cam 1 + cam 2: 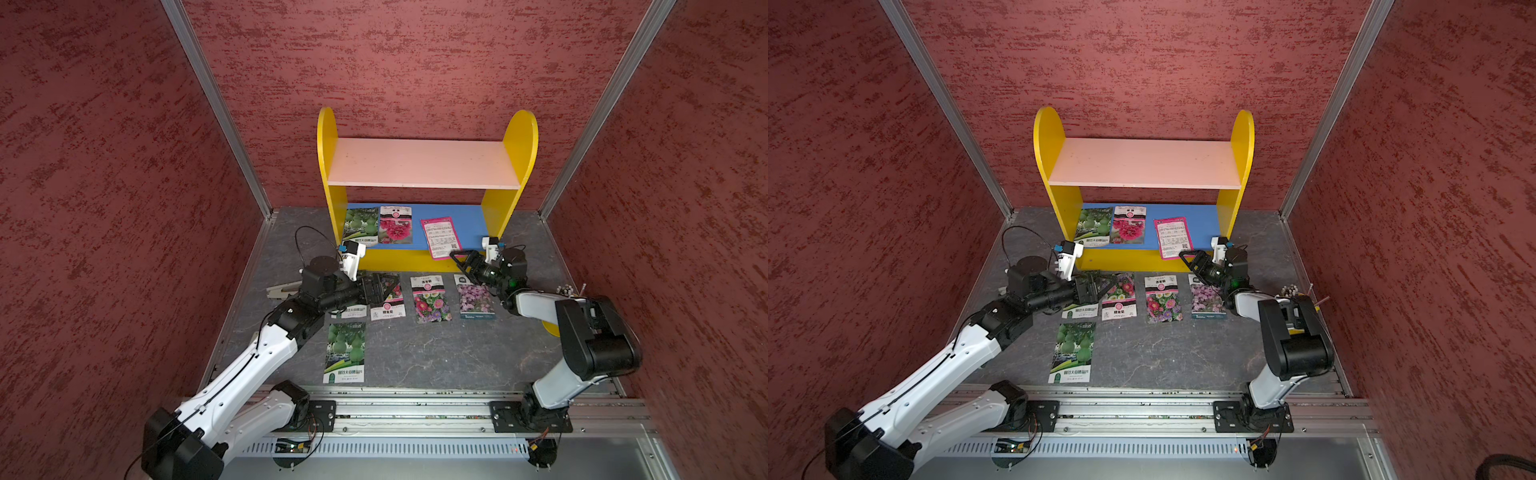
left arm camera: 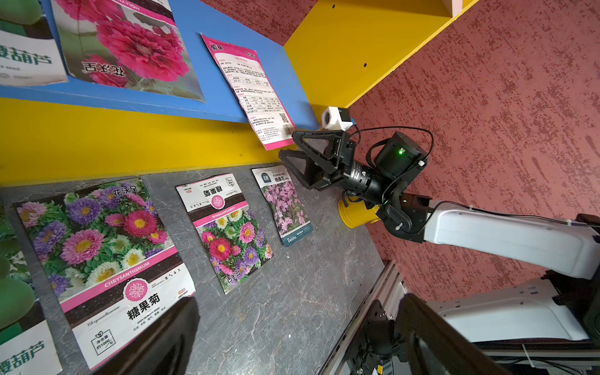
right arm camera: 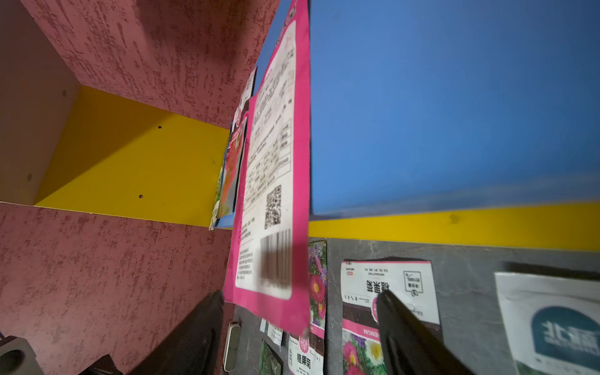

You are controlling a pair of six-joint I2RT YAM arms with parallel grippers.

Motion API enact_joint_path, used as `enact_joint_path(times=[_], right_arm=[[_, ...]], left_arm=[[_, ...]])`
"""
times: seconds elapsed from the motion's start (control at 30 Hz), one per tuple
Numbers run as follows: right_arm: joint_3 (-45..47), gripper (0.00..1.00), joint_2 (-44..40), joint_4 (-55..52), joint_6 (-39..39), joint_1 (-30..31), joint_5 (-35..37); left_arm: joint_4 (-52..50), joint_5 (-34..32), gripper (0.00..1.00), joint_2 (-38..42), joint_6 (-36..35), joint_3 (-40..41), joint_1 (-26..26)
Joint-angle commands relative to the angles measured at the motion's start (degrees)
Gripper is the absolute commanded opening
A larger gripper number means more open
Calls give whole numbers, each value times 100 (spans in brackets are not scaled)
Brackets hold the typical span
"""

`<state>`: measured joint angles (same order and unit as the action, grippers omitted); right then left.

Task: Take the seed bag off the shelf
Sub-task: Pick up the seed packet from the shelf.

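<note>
The seed bag (image 1: 441, 237) is a flat packet with a bright pink border. Its white panel faces up, printed with fine black text, a square code and a barcode near the front end. It lies on the blue lower board (image 1: 469, 224) of the shelf (image 1: 424, 162), right of the middle and turned a little askew. Its front end hangs out past the board's yellow front edge.

The right pincer (image 2: 287, 144) is released: its jaws stand apart on either side of that overhanging end, and whether either one touches the bag I cannot tell. The left pincer (image 1: 386, 287) is also released, with its jaws wide and nothing in them, high over the packets in front of the shelf.

Two more packets share the blue board at its left end, a green gourd packet (image 1: 360, 226) and a red flower packet (image 1: 395, 224), lying side by side. The pale pink upper board carries nothing.

The surface (image 1: 415, 357) is dark grey with a veined, stone-like look. A row of flower packets (image 1: 430, 299) lies on it just before the shelf, and another gourd packet (image 1: 345, 353) lies nearer the arms' bases. Textured dark red walls (image 1: 415, 62) close in three sides, joined by metal corner posts (image 1: 216, 108). A metal rail (image 1: 415, 411) runs along the front.
</note>
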<state>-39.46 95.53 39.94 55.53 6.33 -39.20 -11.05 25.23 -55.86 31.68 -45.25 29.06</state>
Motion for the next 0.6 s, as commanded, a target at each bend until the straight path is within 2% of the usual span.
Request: enact_joint_path(times=[0.0, 0.3, 0.57], right_arm=[[-243, 72, 193, 945, 464, -42, -154], [-457, 49, 305, 887, 462, -58, -89], [-403, 20, 276, 959, 490, -53, 18]], left_arm=[[188, 1, 100, 59, 38, 71, 42], [379, 42, 100, -48, 101, 166, 56], [601, 118, 100, -152, 207, 214, 80]])
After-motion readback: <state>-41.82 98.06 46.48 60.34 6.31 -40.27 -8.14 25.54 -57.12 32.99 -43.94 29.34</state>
